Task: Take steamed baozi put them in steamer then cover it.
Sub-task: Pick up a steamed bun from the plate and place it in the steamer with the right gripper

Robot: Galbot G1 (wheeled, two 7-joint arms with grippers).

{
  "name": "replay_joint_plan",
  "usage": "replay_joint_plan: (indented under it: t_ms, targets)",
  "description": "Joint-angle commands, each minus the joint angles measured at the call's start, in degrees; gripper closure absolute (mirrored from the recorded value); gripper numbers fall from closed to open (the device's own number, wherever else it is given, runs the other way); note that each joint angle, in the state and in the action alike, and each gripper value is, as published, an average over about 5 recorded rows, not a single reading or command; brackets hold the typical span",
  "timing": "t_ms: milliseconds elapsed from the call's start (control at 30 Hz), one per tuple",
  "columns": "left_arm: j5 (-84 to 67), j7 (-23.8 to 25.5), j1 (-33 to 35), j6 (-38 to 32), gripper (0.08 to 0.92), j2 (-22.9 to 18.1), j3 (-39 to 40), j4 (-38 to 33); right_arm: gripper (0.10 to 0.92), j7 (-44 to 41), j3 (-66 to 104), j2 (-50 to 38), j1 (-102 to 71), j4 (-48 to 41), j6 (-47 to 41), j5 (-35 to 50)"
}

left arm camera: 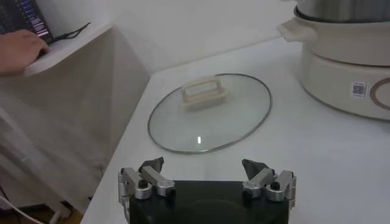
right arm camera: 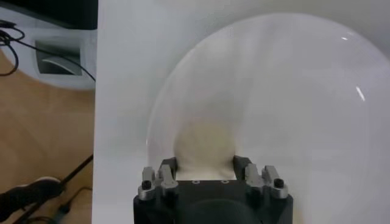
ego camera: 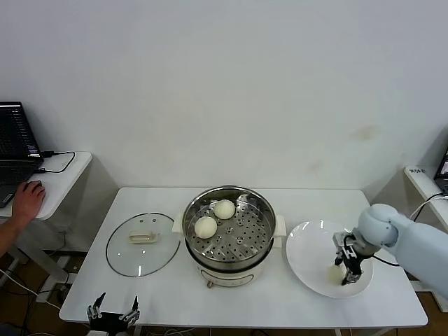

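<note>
White table, right gripper clamping baozi

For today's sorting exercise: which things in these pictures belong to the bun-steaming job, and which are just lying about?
Job:
- steamer, two baozi inside
- baozi on the white plate, right claw shut on it
- glass cover on the table
- left claw, open, idle at the table's near edge

Lying about:
- laptop
- person's hand on the side desk

The steamer stands open-topped mid-tabletop, two buns filling its far-left part; the lid lies flat at its left, plate at right.
</note>
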Motion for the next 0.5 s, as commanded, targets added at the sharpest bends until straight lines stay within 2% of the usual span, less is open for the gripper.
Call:
replay_joint_plan:
  t_ms: [33, 167, 367, 500]
  targets:
    - [-0.19, -0.18, -0.89, -0.41, 0.177, 0.18, -0.02, 0.49, 0.458, -1.28, -3.75, 2.75, 17.68, -1.48, 0.19, 8.19]
    - [-0.39, -0.62, -1.77, -0.76, 0.177, 0.32, -0.21, 0.96, 0.457, -3.01, -7.69, 9.42, 28.53, -5.57, 2.62, 12.99]
    - [-0.56, -0.80, -1.59, -1.12, 0.177, 0.08, -0.14, -0.11, 0.457, -6.50, -10.76, 20.11, 37.61, -16.18, 21.99, 19.77]
    - [-0.60, -0.86, -1.66, -1.13, 0.177, -0.03, -0.27, -0.45, 0.457, -8.48, -11.53, 25.28, 40.18, -18.76, 27.42, 20.92]
